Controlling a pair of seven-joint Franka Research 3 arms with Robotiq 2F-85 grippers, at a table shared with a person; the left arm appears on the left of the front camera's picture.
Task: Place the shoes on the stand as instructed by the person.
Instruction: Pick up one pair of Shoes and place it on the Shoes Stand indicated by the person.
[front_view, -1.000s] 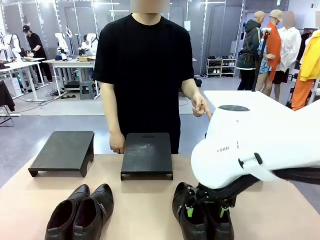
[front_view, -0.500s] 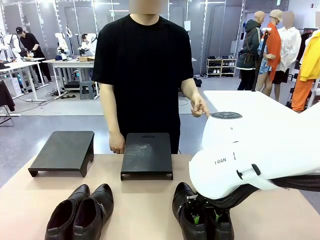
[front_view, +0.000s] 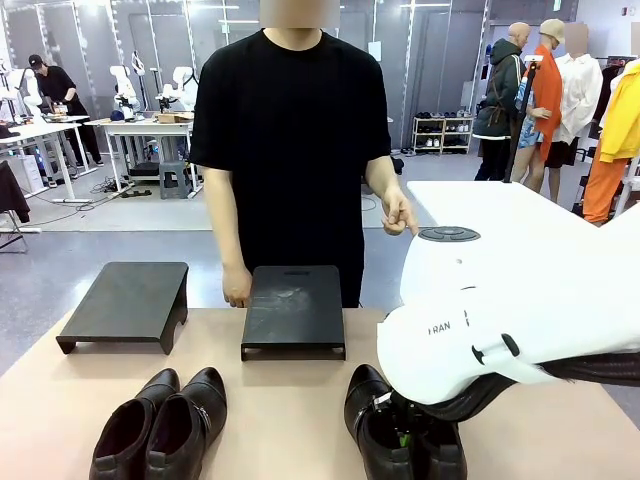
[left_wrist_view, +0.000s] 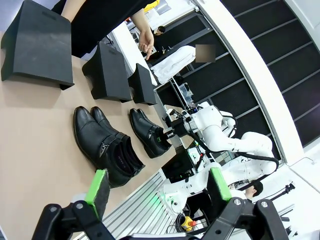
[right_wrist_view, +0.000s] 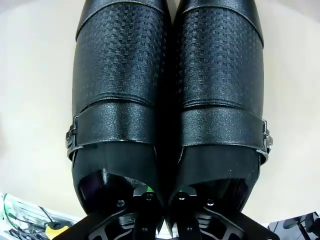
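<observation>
Front view, right gripper (front_view: 405, 436): low at the near right of the tan tabletop (front_view: 290, 400), under the white right arm, clamped on the pair of glossy black leather dress shoes with textured toes and buckled straps (front_view: 364, 398).
Right wrist view, grip: one finger sunk into each shoe opening, adjoining inner walls pinched between them. Buckled pair side by side, touching, toes pointing away. Soles still on the table.
Left gripper (left_wrist_view: 156, 184): wide open, green pads apart, nothing between. Hangs raised, well apart from both pairs.
Second pair: glossy black leather dress shoes with smooth rounded toes (front_view: 165, 425), near left of the table, side by side, untouched.
Stands: sloping matte-black left stand (front_view: 125, 300) and matching middle stand (front_view: 293, 305) along the far edge, both bare. Third black stand (left_wrist_view: 141, 85) beyond the middle one in the left wrist view, also bare.
Person: black T-shirt, at the far side. One hand (front_view: 236, 288) at the middle stand's edge, other hand (front_view: 400, 212) at waist height with a finger extended. Unable to tell the target of that gesture.
Progress: early, no shoe on any stand yet.
Done: grasp on the buckled pair, secure by the look of it.
Left: lift, carry to whichever stand is indicated, set down, release. Then the same for the second pair.
</observation>
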